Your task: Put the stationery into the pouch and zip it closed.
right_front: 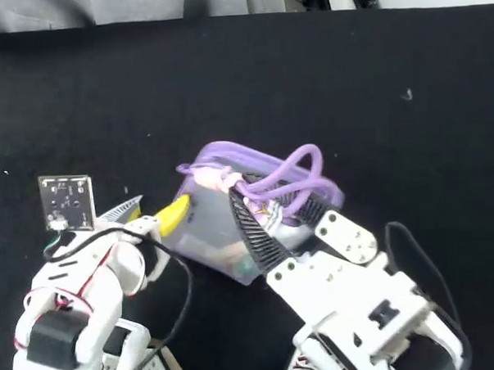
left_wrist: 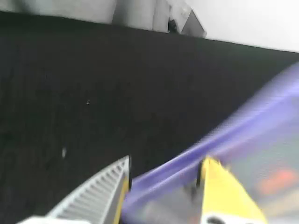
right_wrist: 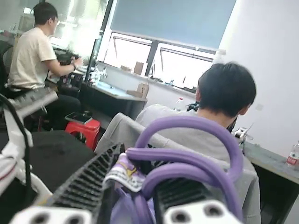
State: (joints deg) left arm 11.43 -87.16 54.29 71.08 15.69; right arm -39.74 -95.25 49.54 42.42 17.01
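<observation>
Nearest the lens, right wrist view: right gripper [right_wrist: 140, 173], two black ridged fingers [right_wrist: 84, 184] pinched to a narrow gap on the purple cord [right_wrist: 187, 122] of the pouch. A small printed tab [right_wrist: 122, 170] sits in the same gap. The cord loops up and out beyond the fingertips.

Pouch [right_front: 208, 232]: translucent with purple trim, lying between the two grippers. Its corded end is at the right fingers and its other side is against the left ones. It looks tilted; cannot tell whether it rests on the table. Zip state: cannot tell.

Contents: pale and orange shapes [right_front: 233, 253] show through the wall, just beside the long black finger. Too blurred to identify.

Left gripper [right_front: 161, 207]: fingers spread wide, gripping nothing. The yellow finger [left_wrist: 224, 191] lies against the pouch wall. The grey ridged finger [left_wrist: 100, 189] stands clear of the pouch, over the table. The purple trim [left_wrist: 187, 156] crosses the gap between them.

Black table [right_front: 374, 89] under everything.
</observation>
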